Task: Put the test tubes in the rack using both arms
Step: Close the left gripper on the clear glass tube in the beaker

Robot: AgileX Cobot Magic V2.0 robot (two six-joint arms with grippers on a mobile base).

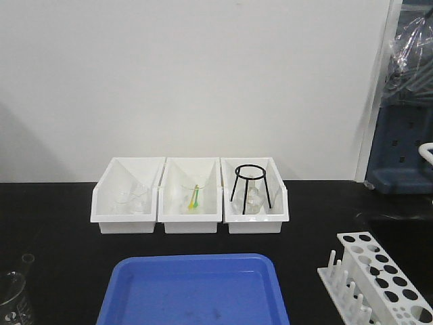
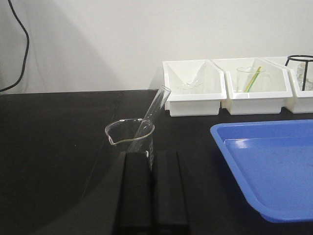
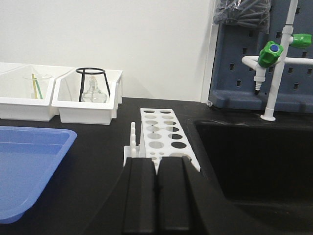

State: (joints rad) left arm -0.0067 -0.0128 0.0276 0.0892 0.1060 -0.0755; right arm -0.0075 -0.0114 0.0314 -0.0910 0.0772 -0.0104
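while i read the left wrist view from the bottom up, the left gripper (image 2: 151, 157) comes first: jaws drawn narrow, pads nearly touching, holding nothing. just beyond its tips a clear beaker (image 2: 131, 139) stands upright on the black worktop (image 2: 58, 147). one test tube (image 2: 155, 108) leans inside it, open mouth up, tilted toward the right. it is the only tube i can make out. right of the beaker, apart from it, the blue tray (image 2: 274, 161) lies flat.

right side: right gripper (image 3: 156, 164) the same, jaws pressed together, gripping nothing. straight ahead of its tips is the rack (image 3: 164, 132), white, its long side running away from the camera, rows of round holes on top, upright pegs on its left edge. a dark sink (image 3: 254, 161) drops away just right of the rack.

farther back: three white bins (image 1: 191, 227) side by side near the wall. left one has clear glassware, the middle one a glass with green and yellow sticks (image 1: 195, 198), the right one a black wire tripod (image 1: 252, 178). behind the sink, a white tap (image 3: 269, 53) with a green knob.
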